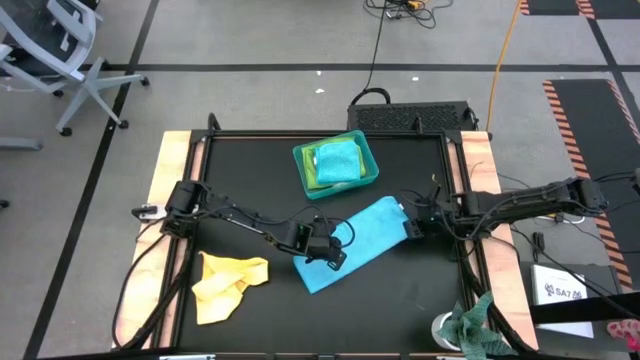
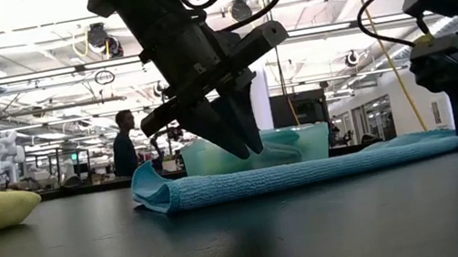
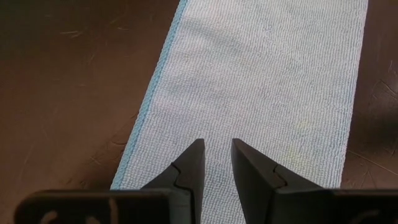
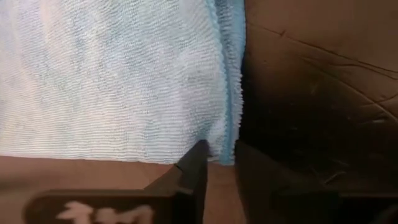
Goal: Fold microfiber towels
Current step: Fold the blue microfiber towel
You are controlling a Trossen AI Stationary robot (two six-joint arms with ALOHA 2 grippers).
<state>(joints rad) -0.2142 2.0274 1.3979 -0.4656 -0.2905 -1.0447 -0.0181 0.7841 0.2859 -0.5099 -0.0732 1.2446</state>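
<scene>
A light blue towel (image 1: 355, 240), folded into a long strip, lies flat and slantwise on the black table's middle. My left gripper (image 1: 325, 250) hovers over its near-left end. Its fingers (image 3: 193, 162) point steeply down, open by a narrow gap, their tips just above the cloth (image 2: 310, 171). My right gripper (image 1: 412, 228) is at the strip's far-right end, closing on its corner. A teal tray (image 1: 370, 158) at the back holds a lime green towel (image 1: 312, 165) and a turquoise towel (image 1: 340, 160). A yellow towel (image 1: 225, 285) lies crumpled near the left front. My right gripper is closing on the blue towel's far-right corner (image 4: 219, 155) with its two fingertips, where the stacked edges (image 4: 231, 93) of several layers end. The fingers slant down from the table's right side. The towel lies flat on the table, slack.
A mottled green-and-white rag (image 1: 470, 325) hangs at the table's near right corner. Bare black table shows near the front edge (image 2: 248, 245). A person stands far off in the room behind the table (image 2: 125, 140).
</scene>
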